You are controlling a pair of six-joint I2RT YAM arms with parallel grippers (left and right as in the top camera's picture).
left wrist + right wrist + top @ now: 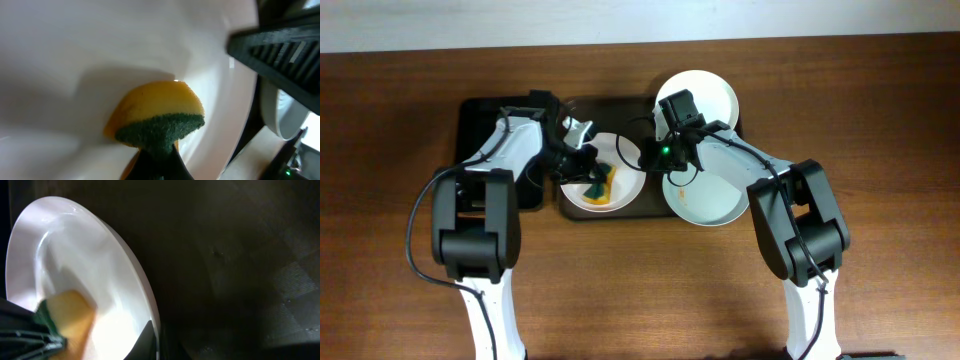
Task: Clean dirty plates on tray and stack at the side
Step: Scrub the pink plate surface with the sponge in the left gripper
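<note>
Sponge, pinched tight in the left gripper, presses into the white plate on the tray while the right gripper looks clamped on its right rim, so hard scrubbing could yank that plate loose.

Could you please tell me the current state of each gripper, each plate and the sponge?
left gripper: shut on the sponge.
right gripper: shut on the rim of the sponge plate.
sponge: pinched, pressed onto the sponge plate.
sponge plate: lying in the tray, sponge on it.
far plate: no smears visible.
near plate: orange smear inside, not yet clean.
</note>
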